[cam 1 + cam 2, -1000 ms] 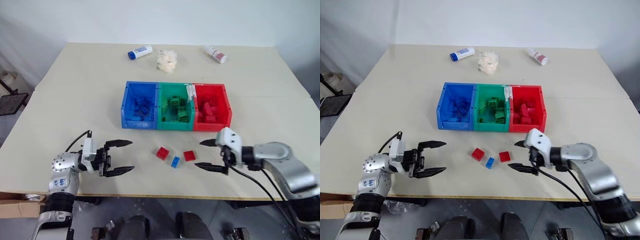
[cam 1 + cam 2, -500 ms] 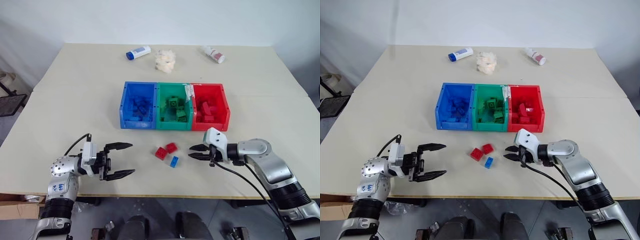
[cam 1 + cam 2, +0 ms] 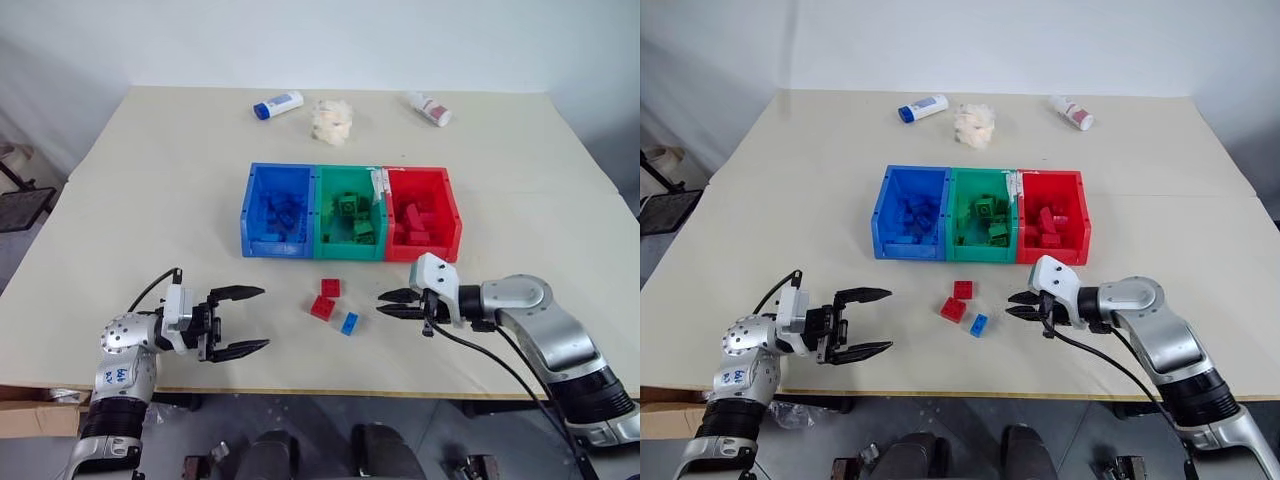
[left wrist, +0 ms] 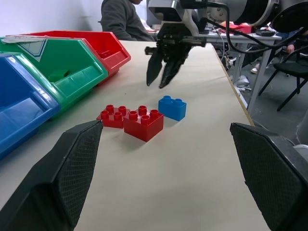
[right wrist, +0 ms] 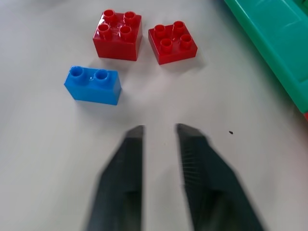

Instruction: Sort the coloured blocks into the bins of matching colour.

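I am the robot, looking down at a pale, matte table (image 3: 150, 180). Three loose blocks lie near its front edge, just ahead of the bins: two square red blocks (image 3: 327, 288) (image 3: 322, 308), each with four round studs on top, touching or nearly touching, and a narrower blue block (image 3: 350, 323) with two studs just beside them.

My right gripper (image 3: 385, 302) hangs low over the table just to the right of these blocks, tips aimed at them, fingers (image 5: 126, 159) parted by a narrow gap and pinching nothing. My left gripper (image 3: 240, 319) rests well to the left, its two black fingers spread wide, empty.

Further back stands a row of three joined trays: the blue bin (image 3: 251, 195), green bin (image 3: 322, 205) and red bin (image 3: 450, 200), glossy moulded plastic with sloped walls, each already holding blocks of its own colour.

I judge the blocks to be light, rigid, hard plastic, not fragile but smooth and a little slippery, likely to skid if nudged. The best hold looks to be across two flat opposite side walls, below the studs. The blue block's narrow width should suit a small opening.

At the far edge lie two white bottles (image 3: 279, 104) (image 3: 430, 108) and a fluffy whitish wad (image 3: 332, 120).
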You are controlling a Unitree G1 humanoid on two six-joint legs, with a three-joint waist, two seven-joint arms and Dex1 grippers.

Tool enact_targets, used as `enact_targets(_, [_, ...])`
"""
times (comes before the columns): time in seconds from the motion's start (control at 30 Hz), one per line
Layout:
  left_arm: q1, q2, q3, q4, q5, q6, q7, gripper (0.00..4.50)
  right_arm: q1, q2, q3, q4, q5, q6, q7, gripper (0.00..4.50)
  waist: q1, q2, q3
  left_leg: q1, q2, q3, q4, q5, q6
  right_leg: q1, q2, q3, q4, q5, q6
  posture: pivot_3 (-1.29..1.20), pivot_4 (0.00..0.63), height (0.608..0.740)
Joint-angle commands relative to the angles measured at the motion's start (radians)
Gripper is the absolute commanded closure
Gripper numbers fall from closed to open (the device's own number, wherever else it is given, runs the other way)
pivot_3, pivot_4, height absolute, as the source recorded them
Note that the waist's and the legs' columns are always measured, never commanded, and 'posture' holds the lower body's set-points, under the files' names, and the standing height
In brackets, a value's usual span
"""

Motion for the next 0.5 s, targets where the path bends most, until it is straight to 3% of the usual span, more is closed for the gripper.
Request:
enact_targets(0.03, [-0.004, 0.005, 0.016, -0.017, -0.022, -0.009, 0.001, 0.00, -0.013, -0.009, -0.016, -0.049, 0.019, 0.011, 0.009, 2.15, 0.000, 0.000, 0.000, 0.000, 0.000, 0.000, 0.000, 0.000, 0.000, 0.000, 0.000, 0.000, 0.000, 0.000, 0.000, 0.00, 0.150, 0.740])
enact_targets(0.23, [-0.002, 0.003, 0.017, -0.017, -0.023, -0.010, 0.003, 0.00, -0.032, -0.001, 0.010, -0.056, 0.012, 0.012, 0.029, 0.15, 0.000, 0.000, 0.000, 0.000, 0.000, 0.000, 0.000, 0.000, 0.000, 0.000, 0.000, 0.000, 0.000, 0.000, 0.000, 0.00, 0.150, 0.740])
enact_targets(0.5, [0.007, -0.002, 0.016, -0.030, -0.025, -0.009, 0.011, 0.00, -0.079, 0.058, 0.092, -0.025, -0.002, -0.002, 0.059, 0.03, -0.001, 0.001, 0.001, 0.000, 0.000, 0.000, 0.000, 0.000, 0.000, 0.000, 0.000, 0.000, 0.000, 0.000, 0.000, 0.00, 0.150, 0.740])
